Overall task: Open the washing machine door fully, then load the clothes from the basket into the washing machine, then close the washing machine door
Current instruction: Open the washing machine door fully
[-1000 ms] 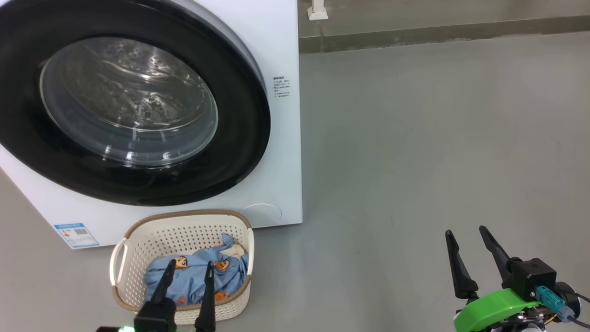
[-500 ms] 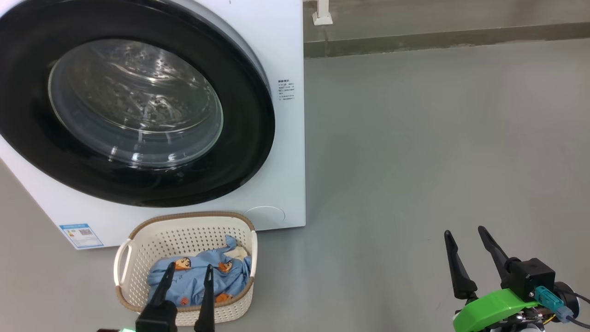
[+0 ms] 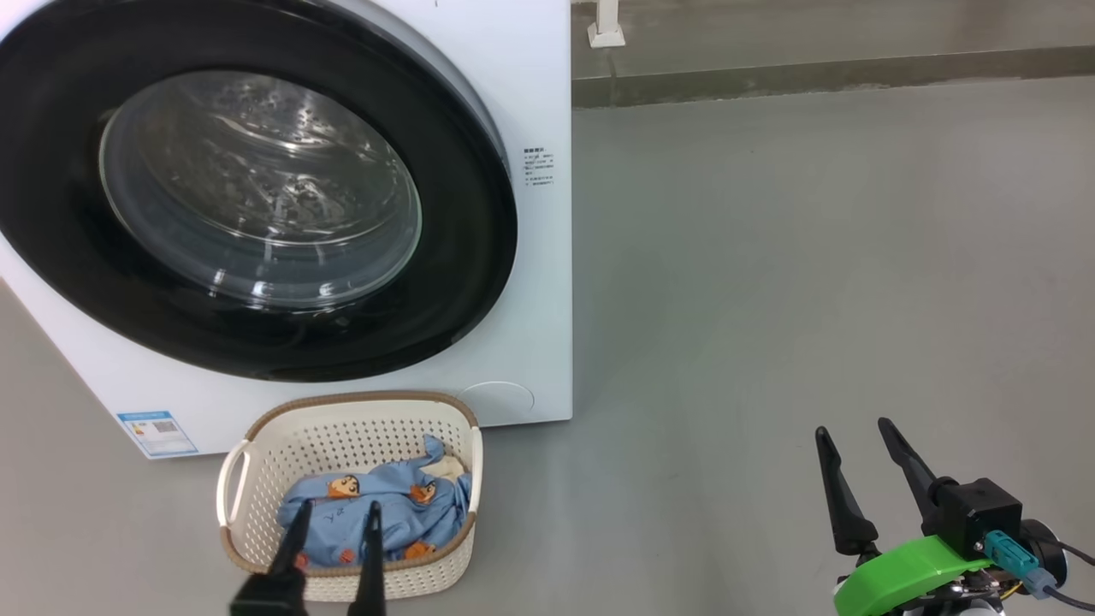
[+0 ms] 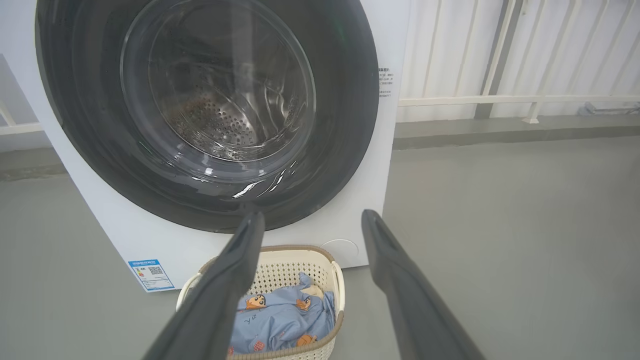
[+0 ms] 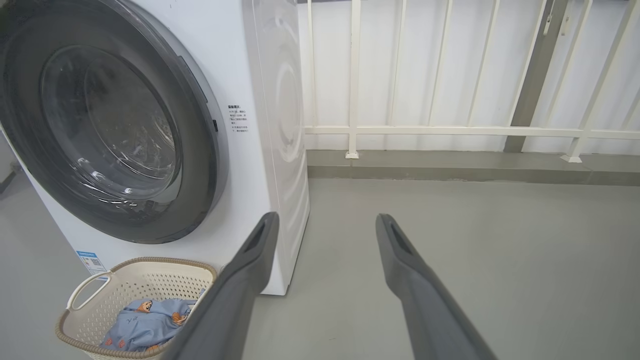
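On my head feed the washing machine (image 3: 535, 342) stood on the grey floor (image 3: 770, 257), and I placed everything else from it. The washing machine door (image 3: 466, 257) was shut against the front of the machine. Its black rim was unbroken all round, and I could make out the perforated drum through the glass bowl (image 3: 257, 188).

The basket (image 3: 359, 399) sat on the floor just in front of the machine, under the lowest part of the door. It lay between the blue label sticker (image 3: 156, 433) and the round cap (image 3: 496, 398) low on the front panel. The clothes (image 3: 402, 505) were in the basket as a crumpled light-blue heap with cartoon faces, and a bit of cream cloth showed on the side nearest the machine.

My left hand (image 3: 340, 506) was released, its two fingers spread and nothing between them. It pointed at the machine from the near side of the basket, and its tips overlapped the clothes on the head feed. I could not tell from any feed whether they touched the cloth.

My right hand (image 3: 853, 426) was also released and empty. It was held over bare floor, well out from the corner of the machine that carries the small printed text (image 3: 539, 167). On that wrist feed a white railing (image 5: 450, 131) ran behind the machine.
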Motion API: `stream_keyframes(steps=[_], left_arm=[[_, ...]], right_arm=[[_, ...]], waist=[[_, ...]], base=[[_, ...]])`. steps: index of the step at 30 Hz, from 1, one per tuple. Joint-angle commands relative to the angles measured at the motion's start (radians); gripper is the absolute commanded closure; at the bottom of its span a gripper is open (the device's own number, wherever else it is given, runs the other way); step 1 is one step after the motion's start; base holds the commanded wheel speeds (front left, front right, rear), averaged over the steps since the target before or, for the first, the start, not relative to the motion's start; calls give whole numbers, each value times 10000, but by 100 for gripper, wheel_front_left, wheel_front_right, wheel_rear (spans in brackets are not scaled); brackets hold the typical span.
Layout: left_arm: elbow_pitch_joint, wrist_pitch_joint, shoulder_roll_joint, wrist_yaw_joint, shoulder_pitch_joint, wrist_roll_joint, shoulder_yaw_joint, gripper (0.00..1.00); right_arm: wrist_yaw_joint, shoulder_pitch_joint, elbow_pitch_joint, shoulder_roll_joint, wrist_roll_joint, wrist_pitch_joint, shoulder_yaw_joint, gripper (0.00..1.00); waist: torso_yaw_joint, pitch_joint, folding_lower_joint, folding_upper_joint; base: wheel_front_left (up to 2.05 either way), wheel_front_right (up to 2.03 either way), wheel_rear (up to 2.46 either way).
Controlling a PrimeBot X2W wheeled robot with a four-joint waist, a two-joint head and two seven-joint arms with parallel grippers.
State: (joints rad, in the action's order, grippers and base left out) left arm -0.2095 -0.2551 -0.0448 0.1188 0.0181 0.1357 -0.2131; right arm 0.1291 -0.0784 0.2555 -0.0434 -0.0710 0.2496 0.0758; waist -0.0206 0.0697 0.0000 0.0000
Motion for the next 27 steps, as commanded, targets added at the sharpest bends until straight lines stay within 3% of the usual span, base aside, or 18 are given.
stream_keyframes(steps=[1,11,12,14,20,26,27], left_arm=[[182,-67,-55,57,-199,377,445,0],[147,-67,-55,-23,-222,558,524,0],[149,-67,-55,-30,-230,545,511,0],[154,-67,-55,-35,-239,537,494,0],[182,-67,-55,-30,-317,564,475,0],[196,-67,-55,14,-422,686,431,0],[228,-67,-55,23,-467,667,395,0]], right_arm=[[16,-151,-301,-68,-45,122,-310,0],[16,-101,-491,-68,-108,122,-465,0],[16,-88,-479,-68,-197,122,-497,5],[16,-82,-374,-68,-557,122,-545,100],[16,-227,-341,-68,-1465,122,-892,100],[16,-749,423,-68,-4273,122,-1240,100],[16,-1030,732,-68,-5436,121,-1387,100]], waist=[[-22,-13,1,0],[-229,-150,1,0],[-261,-166,1,0],[-323,-196,1,0],[-513,-384,1,0],[-772,-644,1,0],[-882,-804,1,0]], base=[[0,0,0],[0,0,0],[0,0,0],[0,0,0],[0,0,0],[0,0,0],[0,0,0]])
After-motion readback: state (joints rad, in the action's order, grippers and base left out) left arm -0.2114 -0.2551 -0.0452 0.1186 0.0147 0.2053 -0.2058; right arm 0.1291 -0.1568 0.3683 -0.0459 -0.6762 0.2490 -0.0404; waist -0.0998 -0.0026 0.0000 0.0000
